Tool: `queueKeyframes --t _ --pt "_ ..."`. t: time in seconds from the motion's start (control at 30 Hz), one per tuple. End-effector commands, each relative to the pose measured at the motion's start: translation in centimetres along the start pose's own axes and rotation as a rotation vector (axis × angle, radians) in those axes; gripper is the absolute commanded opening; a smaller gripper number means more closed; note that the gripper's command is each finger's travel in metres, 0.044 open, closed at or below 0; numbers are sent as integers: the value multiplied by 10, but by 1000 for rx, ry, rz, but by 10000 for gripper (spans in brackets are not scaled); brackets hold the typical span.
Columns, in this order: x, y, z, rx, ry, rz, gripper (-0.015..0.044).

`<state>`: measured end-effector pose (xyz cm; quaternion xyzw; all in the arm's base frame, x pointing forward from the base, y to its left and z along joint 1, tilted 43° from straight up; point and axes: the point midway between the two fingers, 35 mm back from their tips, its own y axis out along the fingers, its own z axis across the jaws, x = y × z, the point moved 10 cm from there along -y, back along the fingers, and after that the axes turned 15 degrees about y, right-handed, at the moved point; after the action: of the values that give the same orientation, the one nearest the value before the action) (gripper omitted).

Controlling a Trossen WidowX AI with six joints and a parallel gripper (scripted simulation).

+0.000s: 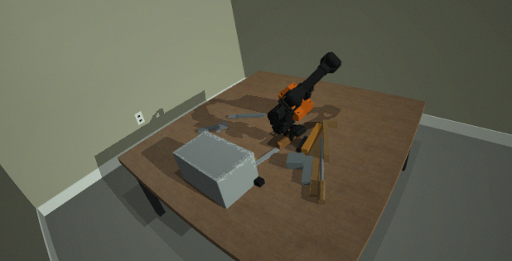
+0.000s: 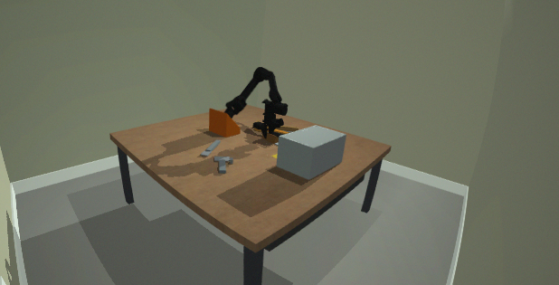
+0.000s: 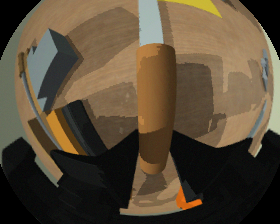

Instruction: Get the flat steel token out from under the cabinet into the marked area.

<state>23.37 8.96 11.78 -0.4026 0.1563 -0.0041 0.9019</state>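
Note:
The grey cabinet (image 1: 215, 159) (image 2: 312, 151) stands on the table. The token is not visible, and the vent slots cannot be made out. A yellow patch of the marked area (image 3: 201, 6) (image 2: 274, 156) shows beside the cabinet; the rest is hidden or out of frame. My gripper (image 1: 292, 136) (image 2: 267, 136) (image 3: 152, 132) is shut on the brown handle of a tool. The tool's handle (image 3: 156, 90) (image 1: 283, 142) lies between the fingers, and its flat grey blade (image 3: 151, 25) (image 1: 267, 156) points toward the cabinet. The blade's far end is hidden in the top view.
A grey angled block (image 1: 295, 160) (image 3: 51, 50) and a saw-like frame (image 1: 322, 159) lie beside the tool, with an orange-yellow bar (image 1: 311, 138) (image 3: 63, 132). A small black block (image 1: 259, 181) is by the cabinet. A T-shaped grey piece (image 2: 222, 162) and grey bar (image 2: 211, 148) lie on the other side.

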Motion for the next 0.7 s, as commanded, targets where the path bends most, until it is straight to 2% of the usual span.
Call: queueKeyframes --t 0.0,0.53,0.67 --pt "-5 1 -2 -2 7 3 0" --pt "-12 -2 -1 -1 3 2 0" --pt "-11 -1 -1 -1 2 2 105"
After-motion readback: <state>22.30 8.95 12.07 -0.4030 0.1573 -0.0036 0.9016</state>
